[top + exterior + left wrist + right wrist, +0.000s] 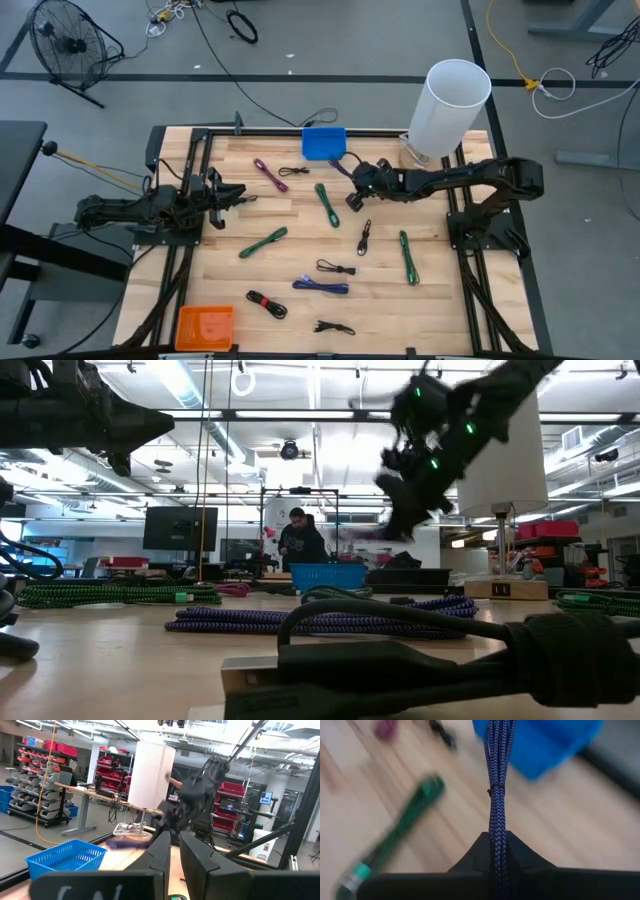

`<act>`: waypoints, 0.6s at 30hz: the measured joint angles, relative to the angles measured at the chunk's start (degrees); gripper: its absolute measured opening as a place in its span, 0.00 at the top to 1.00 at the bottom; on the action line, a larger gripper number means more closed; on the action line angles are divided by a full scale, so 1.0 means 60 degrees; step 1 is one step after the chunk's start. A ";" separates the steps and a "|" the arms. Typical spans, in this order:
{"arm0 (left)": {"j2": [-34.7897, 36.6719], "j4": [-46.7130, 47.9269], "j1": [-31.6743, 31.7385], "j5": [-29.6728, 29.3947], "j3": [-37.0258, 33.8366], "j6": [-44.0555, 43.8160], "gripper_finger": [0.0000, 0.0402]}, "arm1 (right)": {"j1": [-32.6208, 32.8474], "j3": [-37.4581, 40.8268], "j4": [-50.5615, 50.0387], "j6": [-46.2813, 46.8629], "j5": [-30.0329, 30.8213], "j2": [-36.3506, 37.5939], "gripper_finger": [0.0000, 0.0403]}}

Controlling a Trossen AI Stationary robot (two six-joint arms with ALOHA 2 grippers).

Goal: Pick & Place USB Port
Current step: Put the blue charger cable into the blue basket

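Right gripper [497, 851], jaws pinching a purple braided cable [497, 795], lifted near blue basket [323, 143] at the bench's far edge (drop pending; others remain).

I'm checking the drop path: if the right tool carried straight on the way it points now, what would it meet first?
Probably the blue basket: the right tool, shut on the purple cable, points toward it. Depth is unclear.

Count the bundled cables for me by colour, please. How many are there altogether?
Green cables: 3
Blue-purple cables: 2, one lifted
Pink cable: 1
Black cables: 5, one with red on it
Total: 11
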State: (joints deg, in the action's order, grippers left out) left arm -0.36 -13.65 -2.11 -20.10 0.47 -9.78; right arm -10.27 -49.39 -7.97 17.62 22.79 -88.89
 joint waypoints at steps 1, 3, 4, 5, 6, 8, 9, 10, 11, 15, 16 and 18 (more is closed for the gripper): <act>0.0000 -0.0003 0.0000 0.0000 0.0000 0.0000 0.89 | 0.0019 -0.0251 -0.0040 -0.0170 0.0160 0.0009 0.96; 0.0000 -0.0003 0.0001 0.0000 -0.0001 0.0004 0.89 | 0.0003 -0.0637 -0.0155 -0.0663 0.0318 0.0006 0.96; 0.0000 -0.0002 0.0000 0.0000 -0.0003 0.0001 0.89 | -0.0053 -0.0845 -0.0155 -0.0884 0.0372 -0.0001 0.96; 0.0000 -0.0003 0.0000 0.0000 -0.0001 0.0000 0.89 | -0.0126 -0.1026 -0.0080 -0.1065 0.0441 -0.0002 0.96; 0.0000 -0.0003 0.0004 0.0000 0.0000 0.0002 0.89 | -0.0206 -0.1194 -0.0002 -0.1253 0.0551 0.0004 0.96; 0.0000 0.0001 0.0003 0.0000 0.0000 0.0007 0.89 | -0.0441 -0.1429 0.0041 -0.1710 0.0620 0.0013 0.96; 0.0000 -0.0003 0.0003 0.0000 0.0000 0.0011 0.89 | -0.0593 -0.1476 0.0111 -0.1918 0.0623 0.0009 0.96; 0.0000 -0.0003 0.0000 0.0000 0.0000 0.0018 0.89 | -0.0759 -0.1492 0.0254 -0.2067 0.0626 0.0009 0.96; 0.0000 0.0000 0.0000 0.0000 -0.0001 0.0018 0.89 | -0.0926 -0.1492 0.0442 -0.2161 0.0612 0.0009 0.96; 0.0000 -0.0003 0.0003 0.0000 -0.0001 0.0022 0.89 | -0.1677 -0.1510 0.0855 -0.2505 -0.0107 -0.0171 0.96; 0.0000 -0.0007 0.0003 -0.0002 -0.0001 0.0021 0.89 | -0.1833 -0.1511 0.0884 -0.2550 -0.0289 -0.0292 0.96; 0.0000 -0.0006 0.0000 -0.0041 0.0000 0.0030 0.89 | -0.2088 -0.1510 0.1202 -0.2613 -0.0474 -0.0577 0.96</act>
State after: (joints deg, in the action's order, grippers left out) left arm -0.36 -13.69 -2.11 -20.34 0.47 -9.60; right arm -22.80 -58.46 -0.76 1.94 19.95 -92.35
